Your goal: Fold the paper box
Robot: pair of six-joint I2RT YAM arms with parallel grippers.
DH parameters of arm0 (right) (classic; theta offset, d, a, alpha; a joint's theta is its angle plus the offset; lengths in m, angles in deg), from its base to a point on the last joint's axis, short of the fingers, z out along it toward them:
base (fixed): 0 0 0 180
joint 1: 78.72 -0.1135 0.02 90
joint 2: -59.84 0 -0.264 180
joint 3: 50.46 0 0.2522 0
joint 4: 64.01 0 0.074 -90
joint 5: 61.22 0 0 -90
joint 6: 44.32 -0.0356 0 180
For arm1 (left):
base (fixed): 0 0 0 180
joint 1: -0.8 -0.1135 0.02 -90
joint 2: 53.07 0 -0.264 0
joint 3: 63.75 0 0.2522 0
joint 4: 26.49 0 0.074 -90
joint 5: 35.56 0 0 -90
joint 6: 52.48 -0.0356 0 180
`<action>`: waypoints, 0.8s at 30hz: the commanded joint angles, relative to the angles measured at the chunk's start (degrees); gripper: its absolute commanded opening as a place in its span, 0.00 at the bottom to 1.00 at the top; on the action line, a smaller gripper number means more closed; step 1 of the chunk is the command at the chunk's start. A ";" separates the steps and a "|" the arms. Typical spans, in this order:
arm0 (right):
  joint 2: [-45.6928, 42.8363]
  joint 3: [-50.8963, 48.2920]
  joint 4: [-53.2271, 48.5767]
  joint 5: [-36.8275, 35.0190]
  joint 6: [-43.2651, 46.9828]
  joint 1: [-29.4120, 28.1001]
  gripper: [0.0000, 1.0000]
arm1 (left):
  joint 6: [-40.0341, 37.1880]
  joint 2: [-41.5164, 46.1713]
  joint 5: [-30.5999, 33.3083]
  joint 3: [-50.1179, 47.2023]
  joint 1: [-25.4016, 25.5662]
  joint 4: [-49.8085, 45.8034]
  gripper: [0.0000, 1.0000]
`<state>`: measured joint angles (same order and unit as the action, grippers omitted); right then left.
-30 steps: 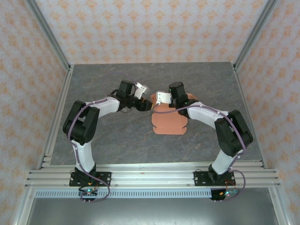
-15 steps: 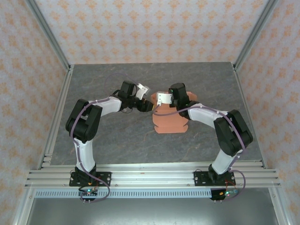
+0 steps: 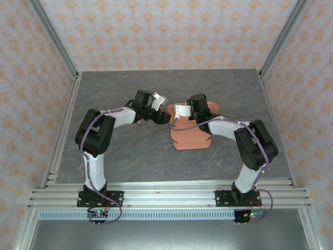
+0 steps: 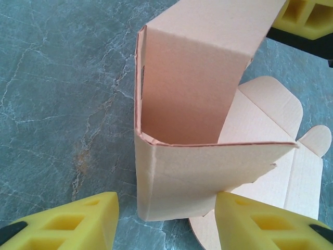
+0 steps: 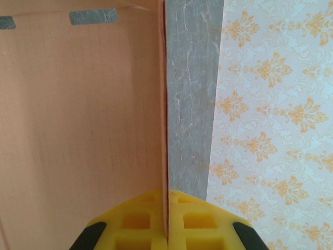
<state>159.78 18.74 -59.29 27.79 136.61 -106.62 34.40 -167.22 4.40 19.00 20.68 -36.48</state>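
Top view: the paper box [image 3: 190, 136] is part-folded and sits about mid-table [image 3: 114, 151]. Most of the sheet lies flat, and two panels stand up at the box's far-left corner. Both arms reach in to that corner. The left gripper [image 3: 163, 119] is at the box's left edge. The right gripper [image 3: 176, 117] is just above the far raised panel. Can't tell how either pair of jaws stands from up here, too small.

Left wrist view: the left gripper [image 4: 166, 203] is about half open and straddles the raised corner of the paper box [image 4: 187, 94]. Two panels meet there at a crease, both upright. The finger [image 4: 260, 226] on the right side of this view is against the near panel's lower edge. The other finger [image 4: 78, 224] stands clear of the box with bare table [image 4: 57, 104] between them. So it's loose around the corner, not clamped. Behind the corner, the flat flaps with rounded tabs lie on the table. At the top of the far upright panel, the right gripper [image 4: 299, 18] shows its yellow pads at the panel's edge.

Right wrist view: the right gripper [image 5: 167, 208] is clenched on the paper box [image 5: 78, 130]. Both pads press together on the thin edge of the upright panel, which runs straight up from between them. The box's base fills the area left of that edge, with two slots near its top. Right of the edge are a strip of table [image 5: 190, 94] and the patterned wall [image 5: 276, 104].
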 commanded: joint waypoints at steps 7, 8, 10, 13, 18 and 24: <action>0.96 0.00 2.26 0.55 -0.03 0.34 0.02 | -0.94 -0.90 -3.89 1.77 0.29 1.51 0.52; 1.00 0.18 2.07 0.64 -0.23 0.30 0.02 | -0.96 -0.98 -4.14 1.81 0.34 1.50 0.52; 1.20 0.52 1.83 0.62 -0.38 0.34 0.02 | -0.89 -0.86 -4.94 1.85 0.29 1.37 0.53; 1.14 0.87 1.56 0.81 -0.83 0.39 0.02 | -0.75 -0.98 -5.74 1.85 0.31 1.42 0.53; 1.05 1.07 1.39 1.17 -1.72 0.39 0.02 | -0.02 -1.43 -6.87 2.15 0.51 2.13 0.52; 0.51 1.12 1.32 1.51 -2.69 0.63 0.01 | 0.25 -0.99 -7.76 1.54 0.63 2.73 0.51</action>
<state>160.40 18.74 -58.29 27.90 135.52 -106.41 34.47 -167.89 -1.00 19.41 20.70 -35.63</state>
